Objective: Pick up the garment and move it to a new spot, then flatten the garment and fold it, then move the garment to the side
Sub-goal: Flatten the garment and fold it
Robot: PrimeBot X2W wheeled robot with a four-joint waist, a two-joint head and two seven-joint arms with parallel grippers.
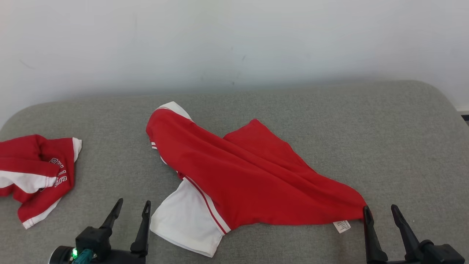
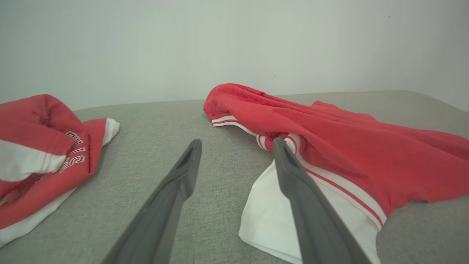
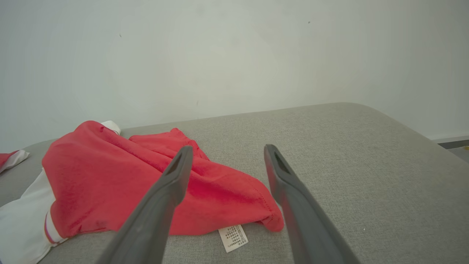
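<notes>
Mid-worktop [image 1: 366, 128], a bit right of centre, lies the garment [image 1: 249, 183]: red tee w/ white sleeves & striped trim. It's rumpled, not flat, and runs diagonally from far left to near right. One white sleeve [image 1: 187, 220] fans out at its near-left end. A small care label [image 1: 342, 226] sticks out from the hem at the near-right corner.

Left gripper [image 1: 133, 201] sits at the near edge, left of the tee, fingers spread wide w/ nothing btw them. Its right finger is just beside the white sleeve; contact can't be told.

Right gripper [image 1: 380, 207] sits near right, also spread & empty. Its left fingertip is right at the red hem corner, beside the label; touching or not, can't tell.

At the far-left edge of the worktop, well apart from the tee, is a second red & white garment [image 1: 36, 172], crumpled, w/ lettering showing.
</notes>
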